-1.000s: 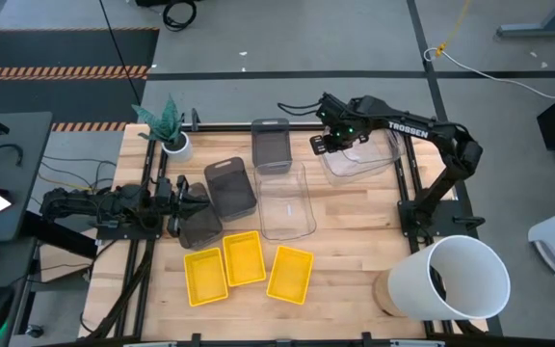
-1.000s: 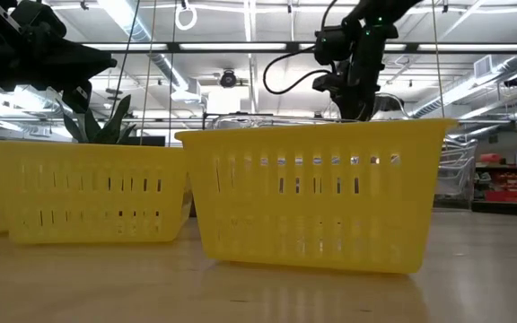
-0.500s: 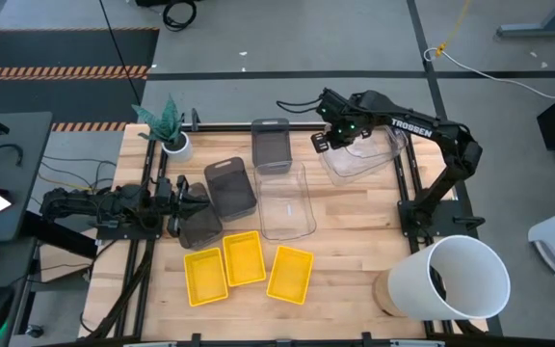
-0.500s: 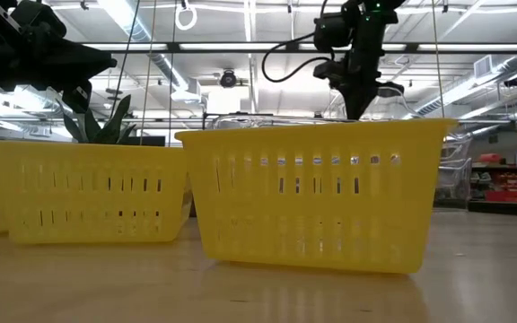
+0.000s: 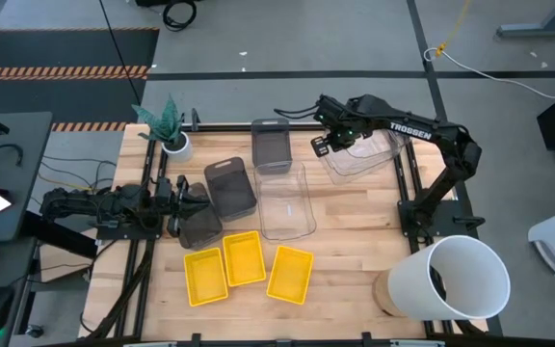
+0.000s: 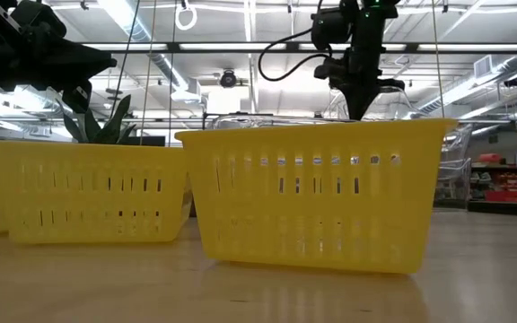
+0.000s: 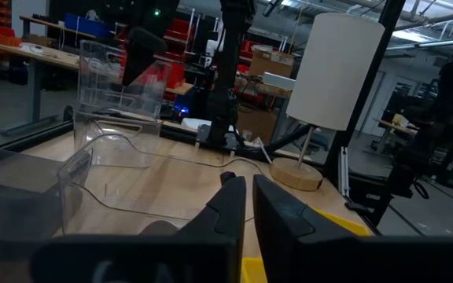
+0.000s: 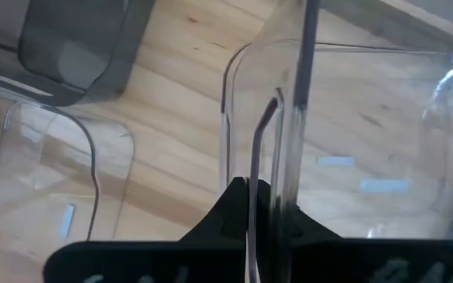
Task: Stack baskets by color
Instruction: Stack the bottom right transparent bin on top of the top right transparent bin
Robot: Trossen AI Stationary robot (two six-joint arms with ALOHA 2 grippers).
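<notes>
1. From overhead, I see my right gripper [image 5: 328,145] at the far right of the table, clenched on the near-left wall of a clear basket [image 5: 362,154]; the wrist camera shows both fingers pinching that clear wall [image 8: 278,126] between them, the jaws closed down to its thickness.
2. That clear basket sits at the table's far right corner, and it looks tilted in the overhead picture.
3. My left gripper [image 5: 193,196] hangs well above the left side of the table, its fingers [image 7: 230,200] all but closed, with only a thin gap between them; it sits over the rim of a dark grey basket [image 5: 200,226], and I cannot tell whether it grips that rim.
4. A second dark grey basket [image 5: 230,185] stands just beside it, toward the centre, and a third [image 5: 271,145] stands farther back.
5. Another clear basket [image 5: 287,200] rests mid-table, between the grey ones and the right arm.
6. Three yellow baskets [image 5: 246,267] line the near edge, side by side.
7. A white-shaded lamp stands at the near right corner, and a potted plant [image 5: 170,130] stands at the far left.
</notes>
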